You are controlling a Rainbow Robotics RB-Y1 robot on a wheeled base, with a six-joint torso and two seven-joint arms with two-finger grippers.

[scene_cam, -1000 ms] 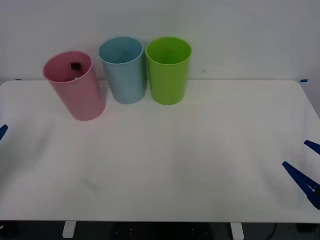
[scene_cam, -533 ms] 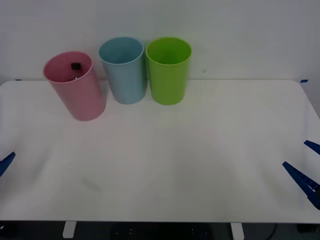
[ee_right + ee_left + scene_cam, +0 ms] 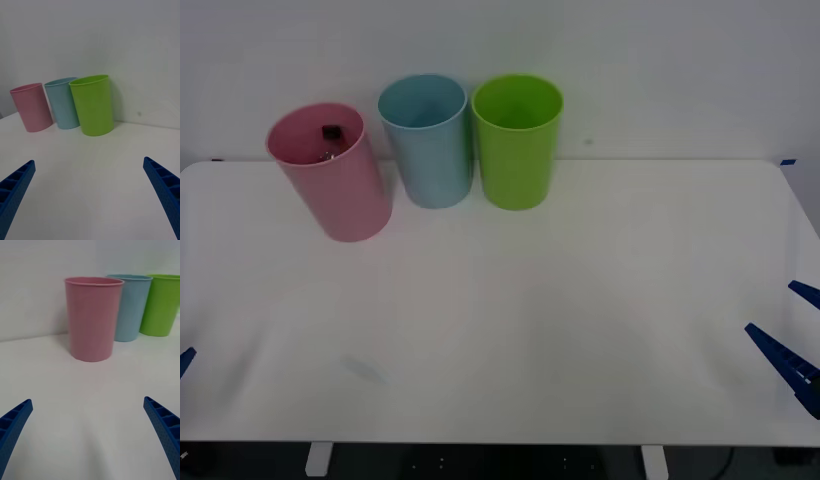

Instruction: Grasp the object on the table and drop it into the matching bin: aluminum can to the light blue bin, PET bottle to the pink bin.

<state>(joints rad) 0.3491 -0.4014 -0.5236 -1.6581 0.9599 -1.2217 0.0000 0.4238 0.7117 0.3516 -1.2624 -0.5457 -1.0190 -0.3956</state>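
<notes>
The PET bottle (image 3: 331, 134) stands inside the pink bin (image 3: 335, 185) at the table's (image 3: 510, 320) back left; its black cap and a bit of clear neck show above the near rim. The light blue bin (image 3: 427, 145) stands just right of the pink one. My left gripper (image 3: 87, 401) is open and holds nothing, well above the table in front of the pink bin (image 3: 93, 320); one of its fingertips (image 3: 185, 360) shows at the table's left edge. Over the front right corner, my right gripper (image 3: 770, 307) is open and holds nothing.
A green bin (image 3: 517, 145) stands right of the light blue one, the two nearly touching, all three in a row close to the back wall. The right wrist view shows the row from the right, the green bin (image 3: 93, 105) nearest.
My left gripper's fingertip has slid back along the table's left edge toward the front. The right arm, the bins and the bottle have not moved.
</notes>
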